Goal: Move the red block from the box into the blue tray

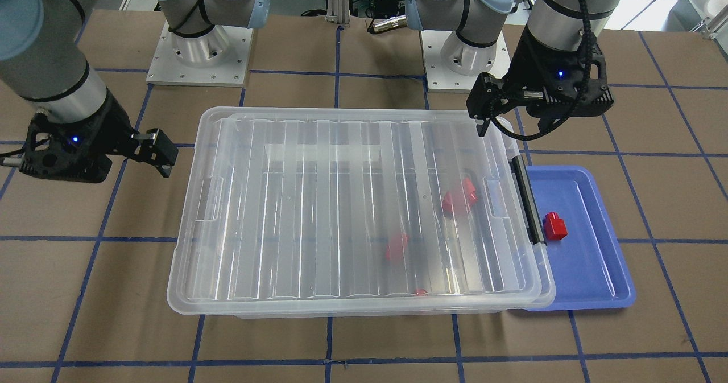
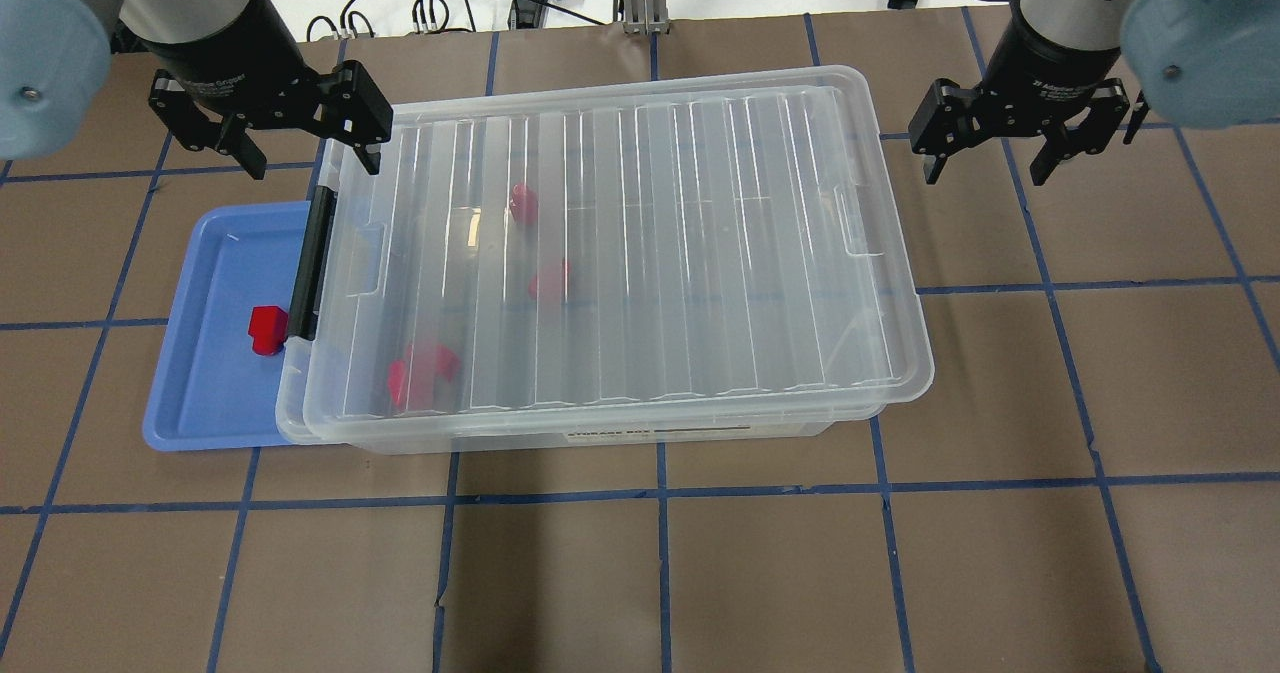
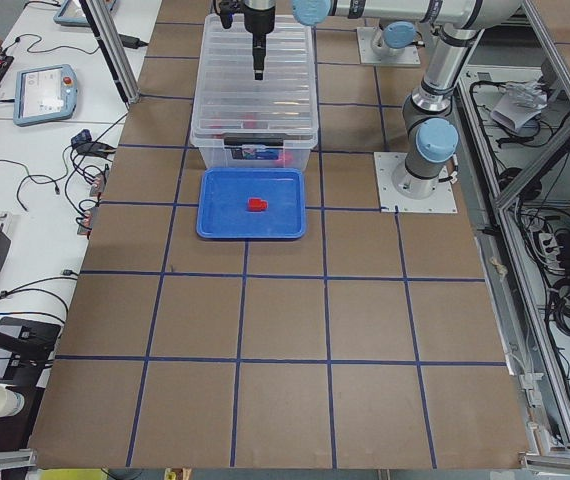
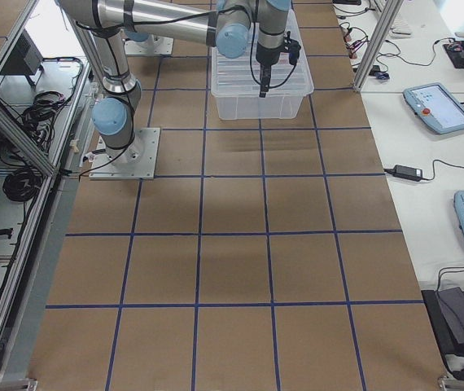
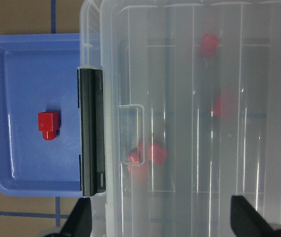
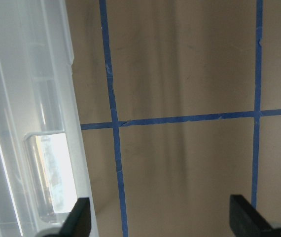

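Observation:
The box (image 2: 700, 233) is a clear bin with its ribbed lid on and a black latch (image 2: 312, 263) at its left end. Red blocks (image 2: 423, 371) (image 2: 550, 281) (image 2: 522, 201) show blurred through the lid. The blue tray (image 2: 210, 273) lies against the latch end, and one red block (image 2: 267, 327) rests in it; it also shows in the left wrist view (image 5: 48, 123). My left gripper (image 2: 310, 158) is open and empty above the bin's far left corner. My right gripper (image 2: 985, 168) is open and empty over the table, beyond the bin's right end.
The table is covered with brown paper marked with a blue tape grid (image 2: 660, 493). The two arm bases (image 1: 199, 53) (image 1: 466, 58) stand behind the bin. Cables (image 2: 450, 3) lie past the table's far edge.

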Available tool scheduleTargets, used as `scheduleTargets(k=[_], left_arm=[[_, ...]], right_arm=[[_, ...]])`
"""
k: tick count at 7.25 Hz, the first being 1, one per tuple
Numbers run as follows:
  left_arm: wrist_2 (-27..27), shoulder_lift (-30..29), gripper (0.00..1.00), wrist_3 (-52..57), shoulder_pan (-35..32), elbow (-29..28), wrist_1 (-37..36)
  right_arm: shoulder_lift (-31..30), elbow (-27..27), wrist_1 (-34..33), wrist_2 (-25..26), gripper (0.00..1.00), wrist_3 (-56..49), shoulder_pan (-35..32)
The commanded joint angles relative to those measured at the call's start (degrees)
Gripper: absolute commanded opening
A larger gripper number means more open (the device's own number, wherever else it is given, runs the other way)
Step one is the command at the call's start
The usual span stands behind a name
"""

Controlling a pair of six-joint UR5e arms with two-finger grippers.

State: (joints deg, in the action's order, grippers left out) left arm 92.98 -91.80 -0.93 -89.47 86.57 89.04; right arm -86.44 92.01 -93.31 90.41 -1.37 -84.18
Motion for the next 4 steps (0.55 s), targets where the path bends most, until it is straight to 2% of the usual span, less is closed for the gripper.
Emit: scheduleTargets(k=[1,4], left_arm=[[0.0,0.0,1.00,0.0,0.0,0.0,0.0],[0.0,0.0,1.00,0.0,0.0,0.0,0.0]], right_arm=[[-3.9,1.2,4.1,-0.2,1.00,1.7,-0.1],[-4.9,1.7,5.4,-0.2,1.00,1.9,-1.5]])
